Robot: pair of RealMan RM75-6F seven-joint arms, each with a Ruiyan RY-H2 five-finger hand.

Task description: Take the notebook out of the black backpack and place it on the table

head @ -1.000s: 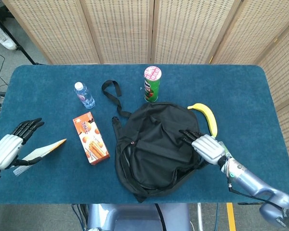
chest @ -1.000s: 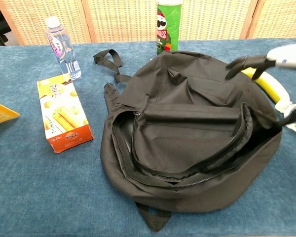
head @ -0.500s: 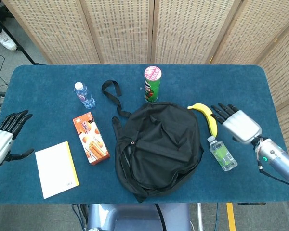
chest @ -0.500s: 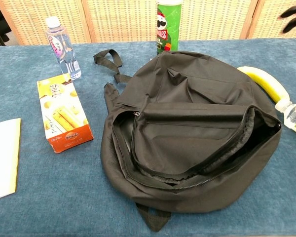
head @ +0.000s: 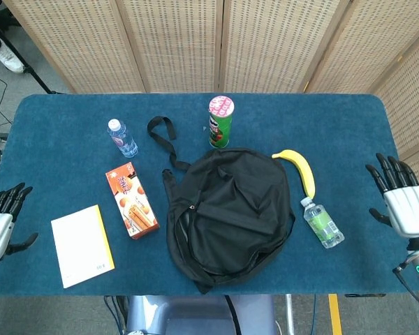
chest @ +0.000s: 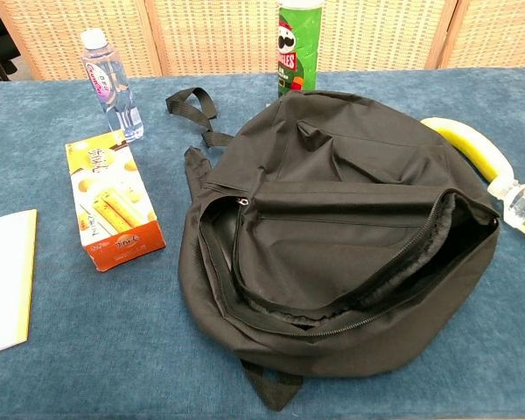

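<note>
A thin, light, floppy-looking notebook (head: 82, 245), likely best pinched along an edge, lies flat at nine o'clock of the unzipped black backpack (head: 229, 216), both hands, left hand (head: 0, 223) and right hand (head: 402, 202), empty, fingers spread.

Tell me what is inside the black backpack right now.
The black backpack lies unzipped, its mouth gaping toward the chest camera. Only dark lining shows in the opening; nothing else is visible inside. The deeper interior is covered by the top panel. The notebook lies outside, on the table.

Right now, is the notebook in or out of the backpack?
Out. The notebook lies flat on the table, left of the snack box, apart from the black backpack.
</note>
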